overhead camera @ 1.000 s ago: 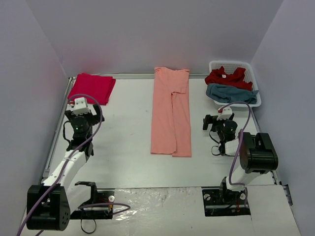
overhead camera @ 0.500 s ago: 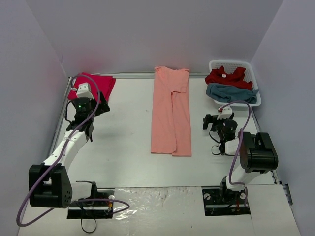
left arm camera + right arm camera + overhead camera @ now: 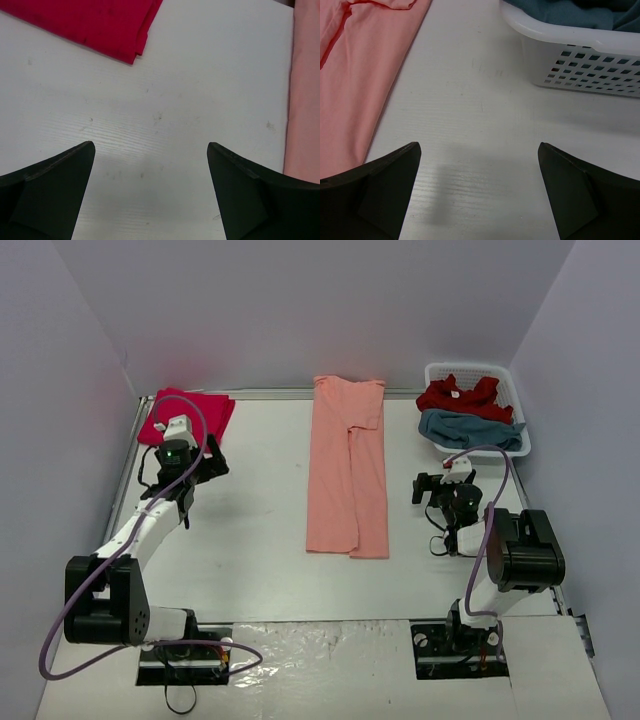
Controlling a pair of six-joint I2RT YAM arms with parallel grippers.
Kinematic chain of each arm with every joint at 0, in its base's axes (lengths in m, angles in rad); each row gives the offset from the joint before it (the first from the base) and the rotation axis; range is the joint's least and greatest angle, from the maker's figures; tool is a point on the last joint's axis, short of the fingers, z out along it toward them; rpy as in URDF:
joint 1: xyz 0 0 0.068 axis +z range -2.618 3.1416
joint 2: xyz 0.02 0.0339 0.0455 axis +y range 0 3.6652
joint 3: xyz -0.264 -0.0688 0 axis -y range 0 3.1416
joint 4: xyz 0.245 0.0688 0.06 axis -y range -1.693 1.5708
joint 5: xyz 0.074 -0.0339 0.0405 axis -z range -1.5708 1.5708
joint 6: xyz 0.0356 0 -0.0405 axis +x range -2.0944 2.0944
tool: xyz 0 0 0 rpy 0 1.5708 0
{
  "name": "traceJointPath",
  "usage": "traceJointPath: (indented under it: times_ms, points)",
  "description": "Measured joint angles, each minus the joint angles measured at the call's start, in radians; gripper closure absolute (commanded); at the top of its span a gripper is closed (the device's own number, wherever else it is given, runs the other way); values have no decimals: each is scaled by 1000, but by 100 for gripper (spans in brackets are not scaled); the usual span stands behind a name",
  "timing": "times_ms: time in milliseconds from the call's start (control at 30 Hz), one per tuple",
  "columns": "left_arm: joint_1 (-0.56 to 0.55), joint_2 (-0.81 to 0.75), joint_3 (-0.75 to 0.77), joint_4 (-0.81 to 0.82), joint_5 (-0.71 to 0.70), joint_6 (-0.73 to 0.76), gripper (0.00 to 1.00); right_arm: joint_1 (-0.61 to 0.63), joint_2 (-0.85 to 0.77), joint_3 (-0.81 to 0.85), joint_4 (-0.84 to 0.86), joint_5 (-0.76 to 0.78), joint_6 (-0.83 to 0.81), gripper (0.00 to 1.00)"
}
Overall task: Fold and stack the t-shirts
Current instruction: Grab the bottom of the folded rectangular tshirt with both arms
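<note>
A salmon-orange t-shirt (image 3: 347,470) lies folded into a long strip down the middle of the table; its edge shows in both wrist views (image 3: 305,100) (image 3: 360,75). A crimson t-shirt (image 3: 190,415) (image 3: 95,25) lies folded flat at the back left. Another red t-shirt (image 3: 460,397) and a teal-blue one (image 3: 470,428) (image 3: 570,12) are bunched in the basket. My left gripper (image 3: 200,462) (image 3: 150,195) is open over bare table just in front of the crimson shirt. My right gripper (image 3: 445,485) (image 3: 479,195) is open over bare table between the salmon shirt and the basket. Neither holds anything.
A white slotted basket (image 3: 520,400) (image 3: 580,55) stands at the back right corner. Grey walls close in the table at the back and both sides. A metal rail (image 3: 115,510) runs along the left edge.
My left arm has swung toward the back and slightly right, nearer the crimson shirt, jaws still open. The right arm and the shirts have not moved.
</note>
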Motion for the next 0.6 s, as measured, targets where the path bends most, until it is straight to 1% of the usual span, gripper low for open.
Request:
traceJointPath:
  times_ms: [200, 333, 600]
  points:
    - [0, -42, -83, 68, 22, -20, 6, 0, 0, 0, 0, 0, 0, 0]
    - [0, -44, -76, 40, -4, -19, 6, 0, 0, 0, 0, 0, 0, 0]
    - [0, -69, -98, 68, -12, -26, 6, -1, 0, 0, 0, -1, 0, 0]
